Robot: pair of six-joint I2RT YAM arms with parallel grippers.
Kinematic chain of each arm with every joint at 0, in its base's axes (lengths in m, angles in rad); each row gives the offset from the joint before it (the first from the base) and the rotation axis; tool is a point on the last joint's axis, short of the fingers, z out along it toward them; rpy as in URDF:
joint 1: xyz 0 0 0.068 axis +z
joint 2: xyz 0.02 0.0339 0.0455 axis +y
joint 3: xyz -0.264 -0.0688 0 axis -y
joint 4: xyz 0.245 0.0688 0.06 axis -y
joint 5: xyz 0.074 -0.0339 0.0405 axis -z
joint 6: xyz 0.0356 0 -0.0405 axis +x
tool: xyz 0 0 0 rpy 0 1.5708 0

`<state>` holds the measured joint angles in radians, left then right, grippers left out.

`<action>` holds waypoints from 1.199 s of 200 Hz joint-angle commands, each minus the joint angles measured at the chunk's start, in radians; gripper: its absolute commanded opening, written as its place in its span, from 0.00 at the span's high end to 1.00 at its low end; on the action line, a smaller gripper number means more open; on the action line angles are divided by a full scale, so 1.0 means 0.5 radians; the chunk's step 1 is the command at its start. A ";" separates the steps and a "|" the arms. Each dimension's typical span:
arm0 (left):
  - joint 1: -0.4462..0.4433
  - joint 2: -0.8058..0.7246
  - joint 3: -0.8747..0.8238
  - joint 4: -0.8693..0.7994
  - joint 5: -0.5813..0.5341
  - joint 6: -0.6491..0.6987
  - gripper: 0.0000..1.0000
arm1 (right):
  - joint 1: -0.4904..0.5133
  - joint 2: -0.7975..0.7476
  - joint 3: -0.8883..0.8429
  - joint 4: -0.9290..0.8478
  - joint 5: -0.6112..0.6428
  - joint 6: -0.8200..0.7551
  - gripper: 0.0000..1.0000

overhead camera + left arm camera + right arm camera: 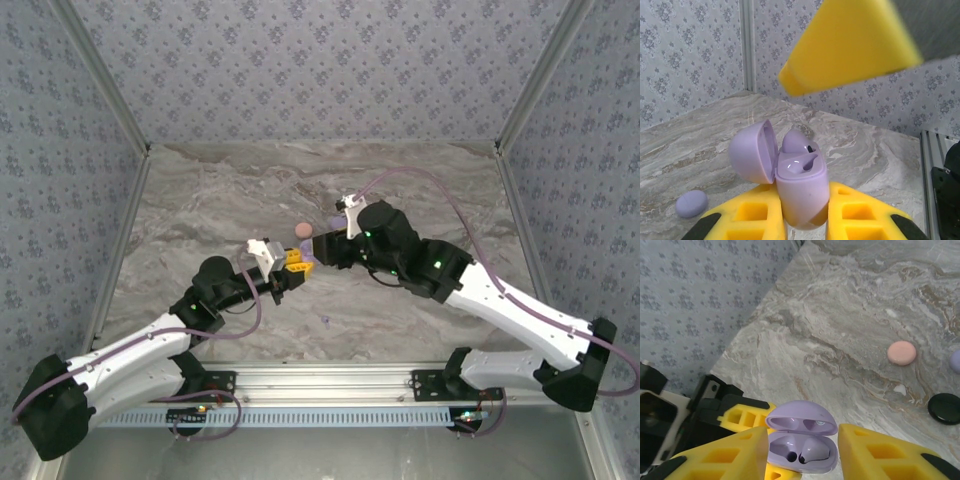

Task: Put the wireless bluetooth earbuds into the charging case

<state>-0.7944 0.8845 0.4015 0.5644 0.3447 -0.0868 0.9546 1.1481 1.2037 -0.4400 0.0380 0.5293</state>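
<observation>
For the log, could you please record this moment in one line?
left gripper: grips open case | right gripper: open above | earbud: in case

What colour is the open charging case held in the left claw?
Pale lavender; the charging case shows best in the left wrist view.

Four cases: open lavender case (800, 445), closed lavender case (691, 204), pink case (901, 353), black case (945, 408).

White shells and black joints are seen on the left arm (120, 360) and right arm (520, 310); lavender cables (410, 170) are routed alongside; yellow pocketed fingers (730, 455) are fitted.
</observation>
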 commanded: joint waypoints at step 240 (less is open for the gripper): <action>-0.006 -0.833 -0.119 -0.643 -0.927 0.179 0.96 | 0.271 1.172 -0.190 -0.389 -0.075 0.562 0.55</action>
<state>-0.7940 0.4843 0.3370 0.2317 -0.1059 -0.0074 1.0805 1.7061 1.0832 -0.6147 0.0212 0.8009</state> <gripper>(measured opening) 0.178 0.454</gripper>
